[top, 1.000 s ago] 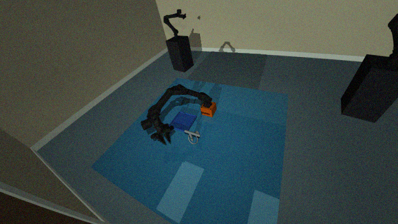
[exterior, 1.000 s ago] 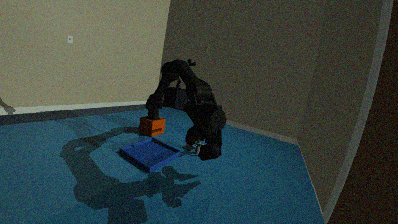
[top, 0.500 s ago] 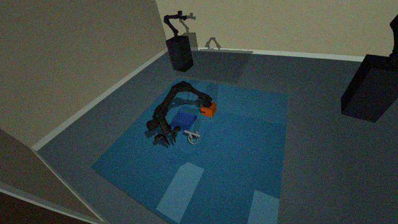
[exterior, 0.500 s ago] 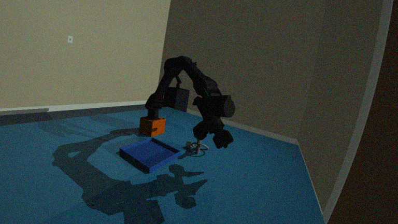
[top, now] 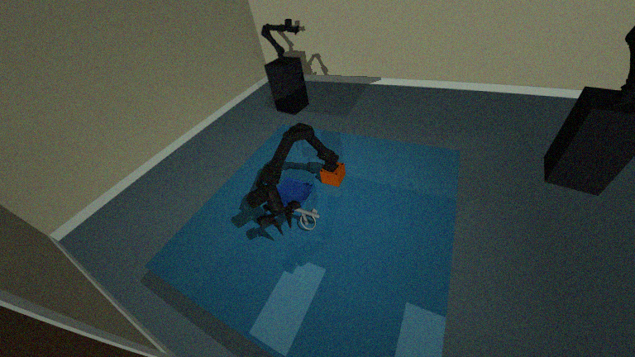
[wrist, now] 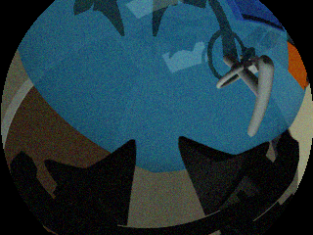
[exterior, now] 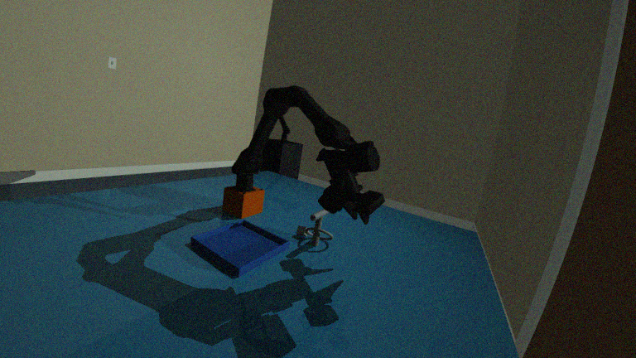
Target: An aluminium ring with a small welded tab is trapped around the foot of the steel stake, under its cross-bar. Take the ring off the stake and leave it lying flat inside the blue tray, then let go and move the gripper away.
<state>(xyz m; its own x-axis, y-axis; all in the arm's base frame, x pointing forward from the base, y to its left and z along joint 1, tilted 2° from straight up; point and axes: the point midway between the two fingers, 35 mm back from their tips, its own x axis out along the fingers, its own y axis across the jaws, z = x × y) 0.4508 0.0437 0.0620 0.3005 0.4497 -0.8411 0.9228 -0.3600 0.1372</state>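
The steel stake's upright (exterior: 316, 235) (wrist: 247, 79) stands on the mat, with its cross-bar (top: 306, 213) (exterior: 319, 215) (wrist: 263, 95) on top. The aluminium ring (top: 307, 229) (exterior: 330, 236) (wrist: 227, 81) is around the upright, under the cross-bar, and looks raised off the mat. Its tab (exterior: 301, 230) faces the tray side in the exterior view. My gripper (top: 286, 230) (exterior: 360, 220) (wrist: 156, 143) is partly open and empty, beside the stake and a little above cross-bar height. The blue tray (top: 294, 189) (exterior: 238, 247) (wrist: 251, 11) lies on the mat and is empty.
My arm rises from an orange base block (top: 332, 175) (exterior: 243, 202) (wrist: 296, 66) behind the tray. The blue mat (top: 384, 221) (exterior: 398, 278) lies under everything. Dark pedestals (top: 286, 83) (top: 594, 147) with other arms stand far off. Walls stand beyond the mat.
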